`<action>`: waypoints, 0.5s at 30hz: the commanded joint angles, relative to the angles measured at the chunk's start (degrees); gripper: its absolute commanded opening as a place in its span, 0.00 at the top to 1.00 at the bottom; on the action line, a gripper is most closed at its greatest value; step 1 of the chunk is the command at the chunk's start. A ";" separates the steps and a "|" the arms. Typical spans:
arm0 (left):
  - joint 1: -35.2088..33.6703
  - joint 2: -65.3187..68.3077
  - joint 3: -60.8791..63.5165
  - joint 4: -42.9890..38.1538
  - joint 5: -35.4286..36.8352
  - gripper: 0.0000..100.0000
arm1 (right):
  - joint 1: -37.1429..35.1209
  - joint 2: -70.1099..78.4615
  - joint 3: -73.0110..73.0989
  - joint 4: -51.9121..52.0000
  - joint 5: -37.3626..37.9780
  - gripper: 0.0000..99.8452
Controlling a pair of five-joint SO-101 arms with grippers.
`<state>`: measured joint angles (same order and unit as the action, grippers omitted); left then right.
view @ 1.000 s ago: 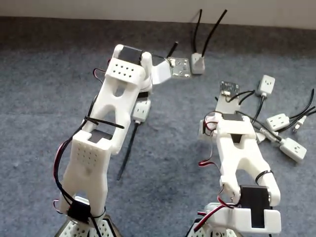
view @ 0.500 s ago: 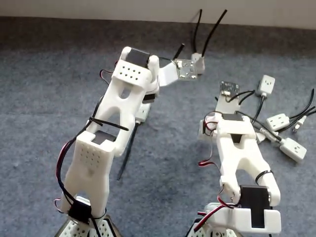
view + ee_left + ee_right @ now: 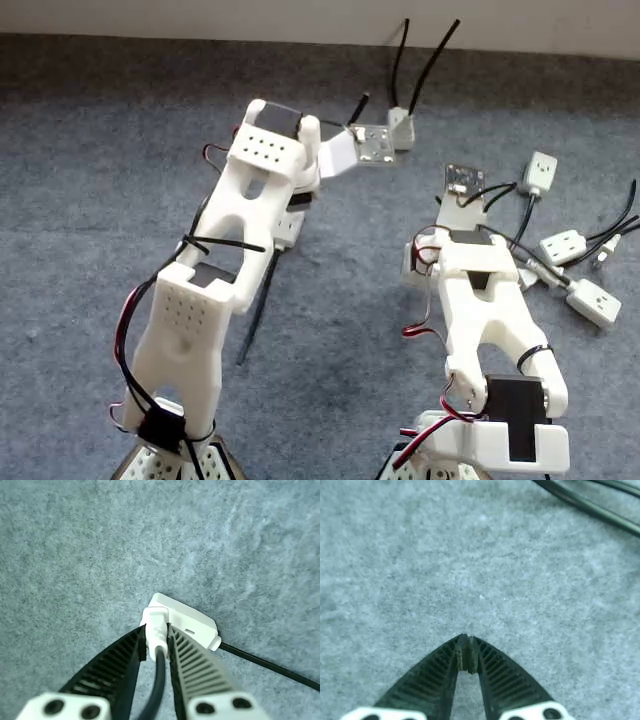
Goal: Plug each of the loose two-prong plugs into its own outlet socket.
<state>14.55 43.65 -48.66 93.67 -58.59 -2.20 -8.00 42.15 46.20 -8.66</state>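
My left gripper (image 3: 156,634) is shut on a white two-prong plug (image 3: 155,622) with a black cord. The plug's front end meets the end face of a white outlet socket (image 3: 189,622) lying on the carpet; the prongs are hidden. From above, that socket (image 3: 402,125) lies under the left arm's wrist (image 3: 345,152). My right gripper (image 3: 467,656) is shut with nothing in it, over bare carpet. A second white socket (image 3: 288,226) with black cords lies at the back, beyond the left arm.
Three more white sockets (image 3: 541,172) (image 3: 562,246) (image 3: 594,302) with tangled black cords (image 3: 610,228) lie right of the right arm. Black cords (image 3: 590,505) cross the far carpet in the right wrist view. The wall's base (image 3: 200,20) runs along the back.
The left arm has hardly moved and still holds the plug. The right arm has not moved.
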 commanded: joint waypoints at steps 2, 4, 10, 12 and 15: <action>-1.80 -0.92 -0.57 2.37 -1.93 0.99 | -0.22 -1.98 -0.13 -0.92 -0.44 0.99; -1.89 -1.10 -0.66 2.64 -0.88 0.99 | -0.31 -1.98 -0.13 -0.92 -0.44 0.99; -1.27 -1.19 -13.32 2.46 17.76 0.99 | -0.48 -1.98 -0.13 -0.92 -0.53 0.99; -1.45 -1.19 -21.32 4.75 22.51 0.99 | -1.19 -2.15 -0.13 -0.92 -0.53 0.99; -3.12 -1.19 -32.92 7.47 28.48 0.99 | -4.62 -2.15 -0.48 -0.92 -0.53 0.99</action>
<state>13.41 43.74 -69.58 98.95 -35.91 -3.34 -8.00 42.15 46.20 -8.66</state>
